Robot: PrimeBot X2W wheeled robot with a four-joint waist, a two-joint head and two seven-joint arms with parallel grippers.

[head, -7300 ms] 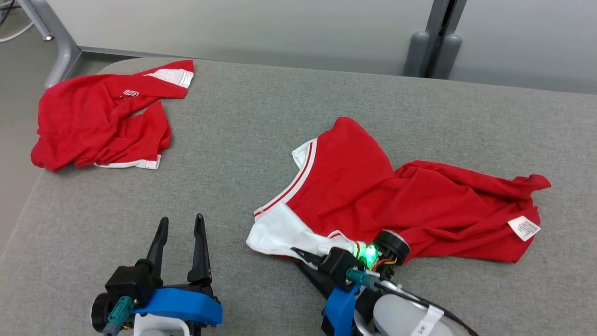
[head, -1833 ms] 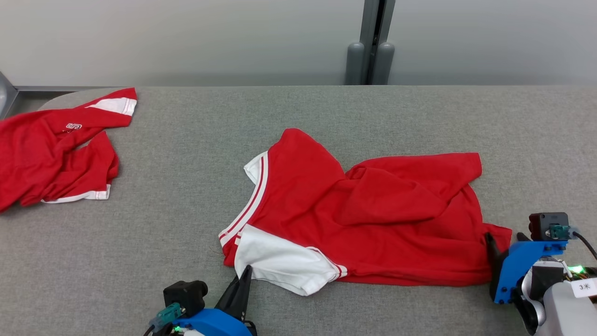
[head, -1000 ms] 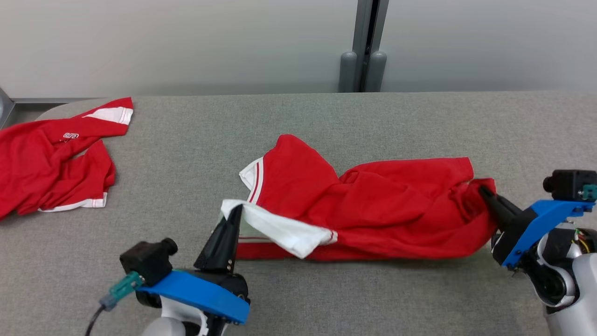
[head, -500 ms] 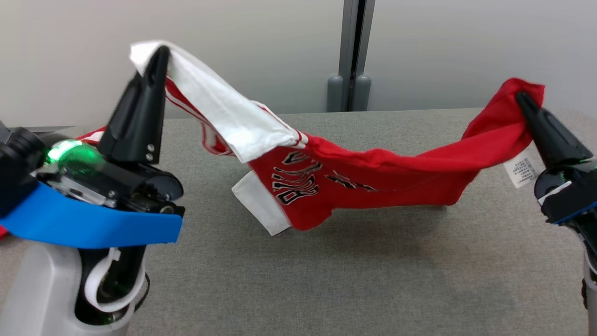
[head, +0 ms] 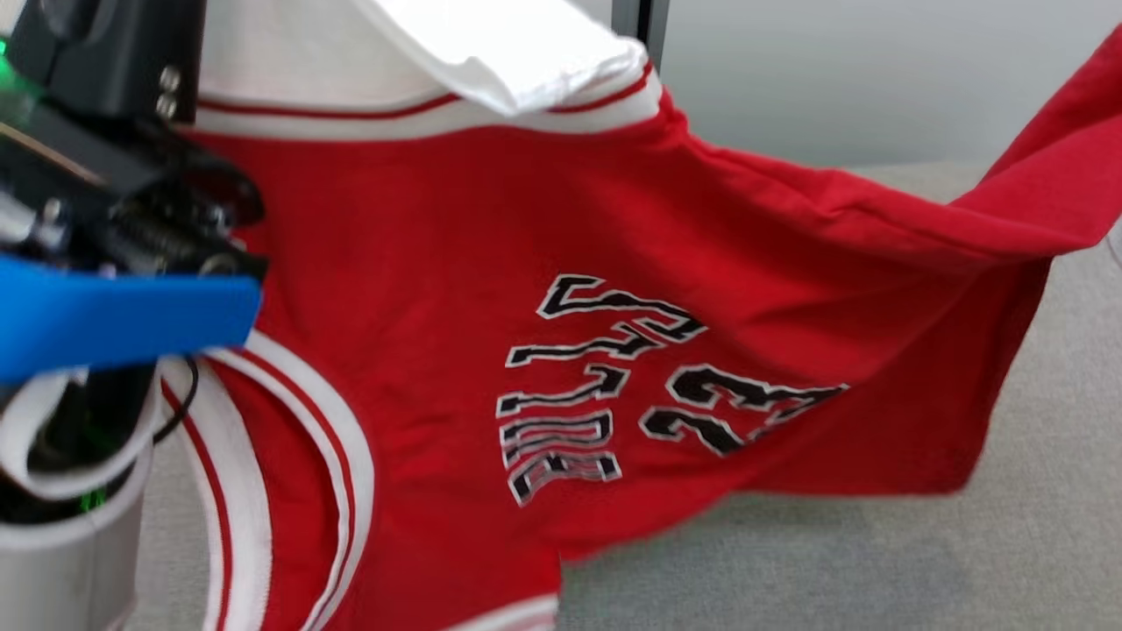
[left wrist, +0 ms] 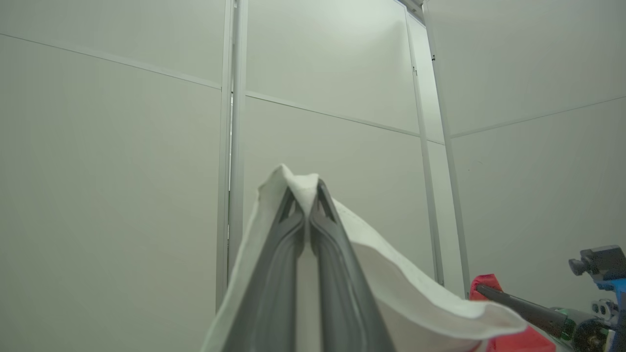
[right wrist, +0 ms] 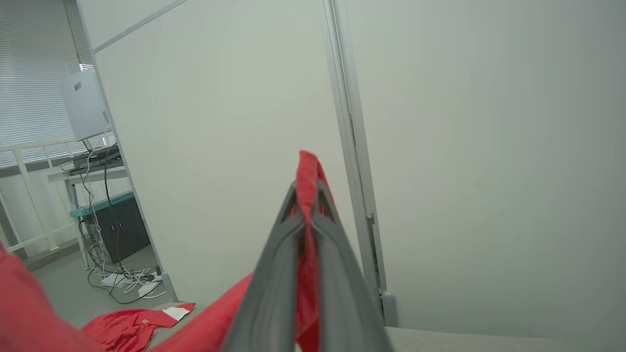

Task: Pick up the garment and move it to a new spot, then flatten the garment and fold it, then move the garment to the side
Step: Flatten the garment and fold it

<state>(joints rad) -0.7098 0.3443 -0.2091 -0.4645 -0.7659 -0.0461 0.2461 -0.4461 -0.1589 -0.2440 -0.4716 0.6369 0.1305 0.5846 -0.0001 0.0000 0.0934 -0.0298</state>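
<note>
Soft, light red-and-white fabric jersey [head: 438, 263] sags between left gripper [left wrist: 304, 190], clamped shut on white sleeve edge [left wrist: 292, 177], and right gripper [right wrist: 307, 191], clamped on red hem [right wrist: 307, 164]. Edges, corners suit gripping.

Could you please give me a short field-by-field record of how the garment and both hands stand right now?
garment: red jersey with black lettering, lifted and hanging spread between the two hands
left grip: left hand shut on the jersey's white sleeve
right grip: right hand shut on a red edge of the jersey
surface: grey table below; whether the hem touches it cannot be told
other item: second red garment, crumpled, apart from the jersey
</note>
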